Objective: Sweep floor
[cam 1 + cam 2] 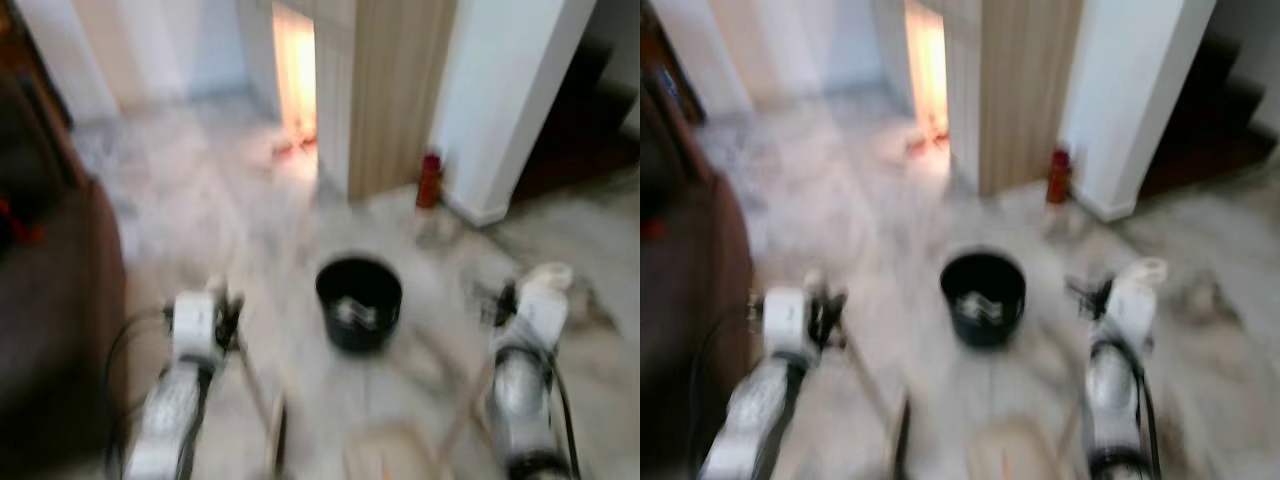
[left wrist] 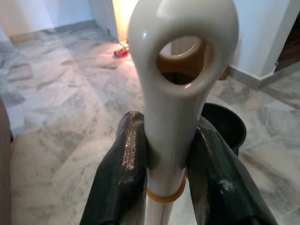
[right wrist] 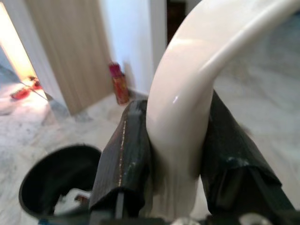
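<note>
Head views were blurred. Left gripper [image 2: 164, 159] was clamped on a white broom handle [image 2: 180, 70]; right gripper [image 3: 176, 154] was clamped on a curved white dustpan handle [image 3: 197, 84]. A black bin [image 1: 358, 300] sat on the marble floor [image 1: 200, 200] between the arms.

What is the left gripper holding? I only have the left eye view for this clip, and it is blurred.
Observer: The left gripper is clamped on a white handle with a hanging hole at its end.
Operator: And the right one?
Observer: The right gripper grips a curved white handle between both fingers.
Operator: Is that black bucket empty?
Observer: No, the black bucket has a pale item lying inside; I cannot tell what it is.
</note>
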Robot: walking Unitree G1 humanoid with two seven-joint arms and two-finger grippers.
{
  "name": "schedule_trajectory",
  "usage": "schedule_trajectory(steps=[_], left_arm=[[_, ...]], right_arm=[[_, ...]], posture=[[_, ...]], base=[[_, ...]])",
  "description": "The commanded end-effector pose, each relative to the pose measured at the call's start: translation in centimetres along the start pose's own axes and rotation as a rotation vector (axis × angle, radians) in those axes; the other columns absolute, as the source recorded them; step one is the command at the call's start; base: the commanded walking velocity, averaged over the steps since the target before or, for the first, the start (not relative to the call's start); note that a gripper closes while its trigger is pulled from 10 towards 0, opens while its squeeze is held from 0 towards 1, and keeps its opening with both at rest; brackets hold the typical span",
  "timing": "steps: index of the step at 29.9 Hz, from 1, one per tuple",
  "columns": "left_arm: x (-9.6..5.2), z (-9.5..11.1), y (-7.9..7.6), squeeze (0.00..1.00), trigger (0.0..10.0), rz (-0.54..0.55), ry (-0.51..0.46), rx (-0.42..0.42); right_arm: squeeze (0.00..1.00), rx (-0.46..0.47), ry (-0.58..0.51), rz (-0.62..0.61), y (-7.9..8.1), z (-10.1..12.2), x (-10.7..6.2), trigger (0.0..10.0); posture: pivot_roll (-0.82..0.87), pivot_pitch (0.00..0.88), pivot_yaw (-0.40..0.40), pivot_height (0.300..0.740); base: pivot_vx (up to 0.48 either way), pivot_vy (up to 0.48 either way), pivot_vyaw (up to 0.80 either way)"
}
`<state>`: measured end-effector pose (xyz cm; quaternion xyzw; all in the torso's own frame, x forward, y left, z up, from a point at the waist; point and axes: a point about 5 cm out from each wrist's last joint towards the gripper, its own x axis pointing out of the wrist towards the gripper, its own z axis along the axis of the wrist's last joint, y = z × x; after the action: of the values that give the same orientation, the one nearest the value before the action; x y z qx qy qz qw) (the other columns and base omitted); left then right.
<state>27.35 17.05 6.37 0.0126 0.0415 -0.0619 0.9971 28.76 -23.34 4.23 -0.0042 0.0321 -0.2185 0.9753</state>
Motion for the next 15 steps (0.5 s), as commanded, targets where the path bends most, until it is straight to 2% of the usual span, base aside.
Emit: schedule_trajectory(steps=[1, 15], left_arm=[[0.92, 1.77, -0.04, 0.00, 10.0, -0.012, -0.067, 0.020], [1.07, 1.92, -0.06, 0.00, 10.0, -0.011, -0.074, 0.026]], right_arm=[[0.00, 0.011, -0.037, 0.007, 0.30, 1.12, 0.68, 10.0], [0.00, 0.008, -0.028, 0.015, 0.51, 0.95, 0.63, 10.0]], posture=[[0.00, 0.000, 0.009, 0.740], [0.01, 0.000, 0.009, 0.740]], base=[[0.000, 0.000, -0.80], [0.000, 0.000, -0.79]])
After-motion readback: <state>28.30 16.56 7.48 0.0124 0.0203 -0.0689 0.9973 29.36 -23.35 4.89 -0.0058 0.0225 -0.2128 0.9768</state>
